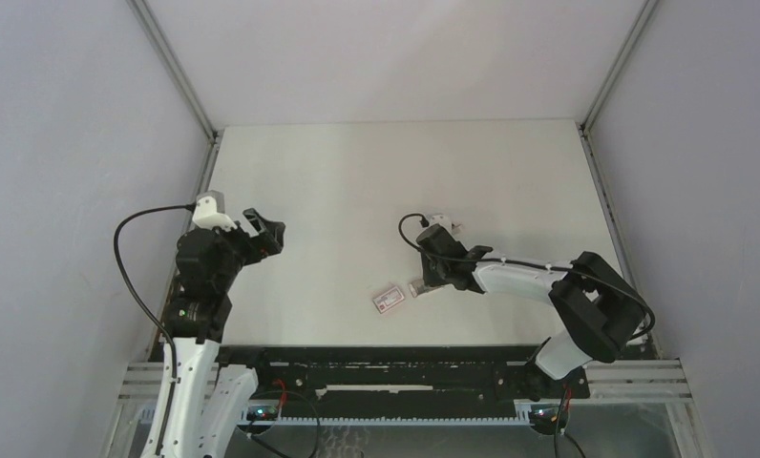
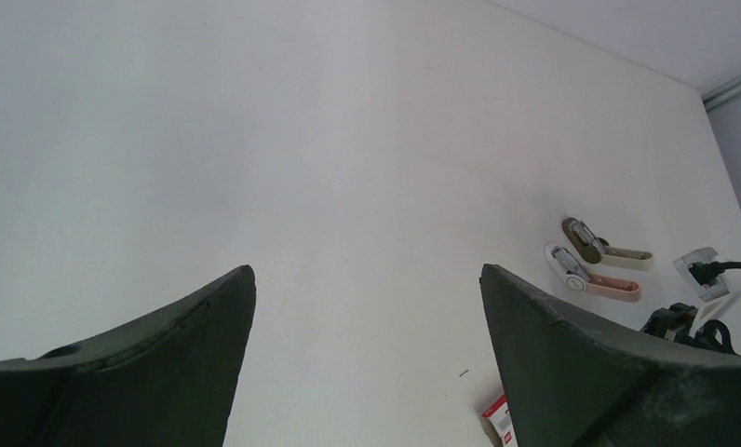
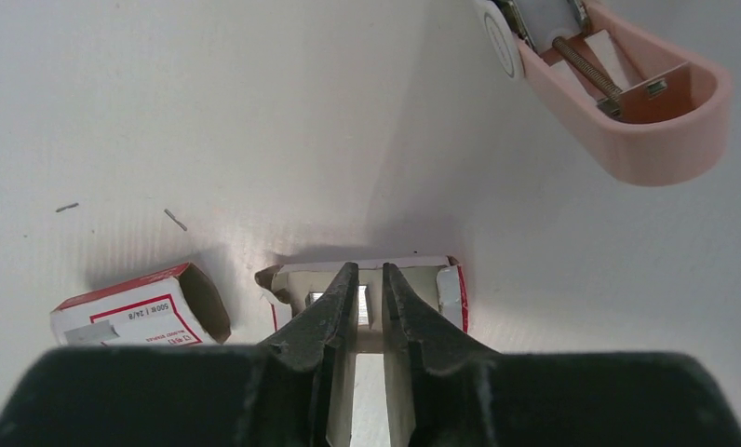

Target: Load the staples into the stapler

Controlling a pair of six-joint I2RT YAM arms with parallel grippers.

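The right gripper [image 3: 369,275] sits low in the centre of the right wrist view. Its two dark fingers [image 3: 322,321] are drawn narrow, with the tips dipped into a shallow open card tray with red ends [image 3: 451,289]. A short strip of silvery-grey staples [image 3: 361,304] lies in that tray between the fingertips. I cannot tell whether the fingers actually pinch it.

Just left of the tray, at the lower left, lies a small white box sleeve with a red label [image 3: 129,312], its open end towards the tray. Two loose bits of wire [image 3: 175,219] lie on the white table [image 3: 255,112] above it. In the upper right corner is the small pink-and-white stapler [image 3: 627,102], hinged open, with its spring rod showing.

In the overhead view the left gripper [image 1: 267,230] is at mid-left, well apart from these things, fingers spread wide with nothing between them.
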